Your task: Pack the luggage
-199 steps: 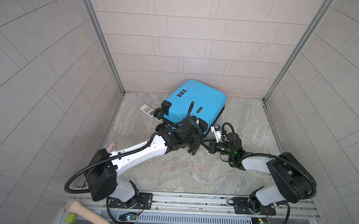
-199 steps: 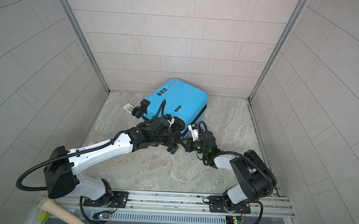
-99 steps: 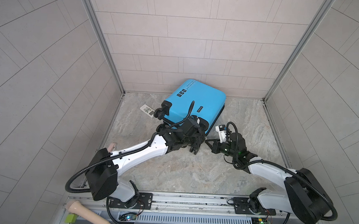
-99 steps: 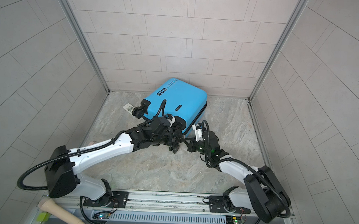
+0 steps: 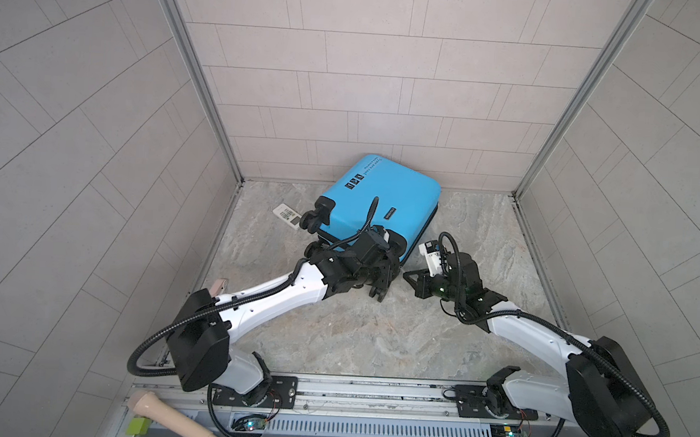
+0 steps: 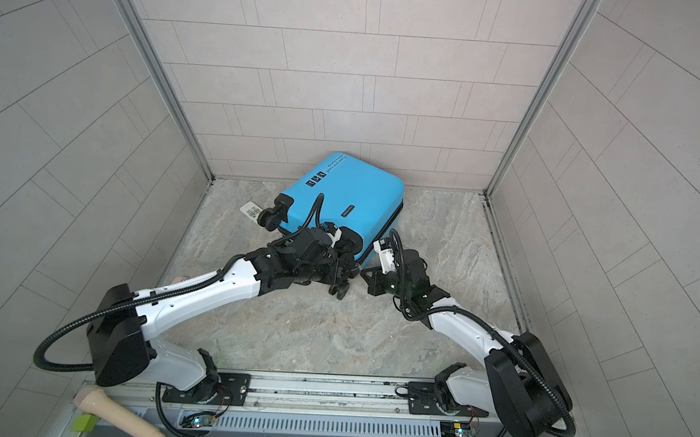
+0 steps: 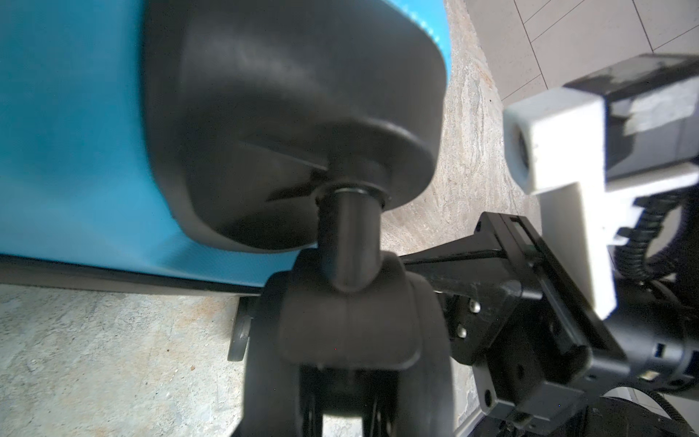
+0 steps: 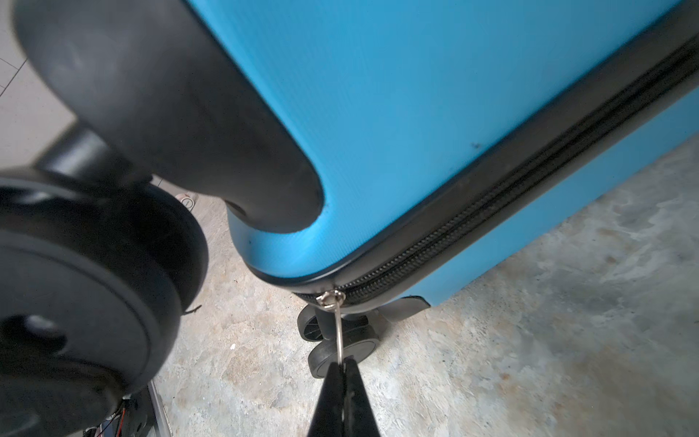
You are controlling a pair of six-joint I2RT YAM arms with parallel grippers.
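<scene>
place: robot lab cell | cues: tiled walls [image 5: 369, 83], stone floor [image 5: 353, 336], arm-mounting rail [image 5: 371, 392]

Bright-blue luggage [image 5: 399, 197], black wheels [image 5: 312, 221], mottled grey floor [image 5: 374, 333]

Bright-blue luggage [image 5: 404, 193] lies flat, closed, near the back wall.

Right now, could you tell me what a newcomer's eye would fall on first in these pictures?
The bright-blue luggage, lying flat at the back of the stone floor, stands out first. At its near corner, the right gripper pinches the silver zipper pull, while the left gripper grips a black caster beside it.
</scene>
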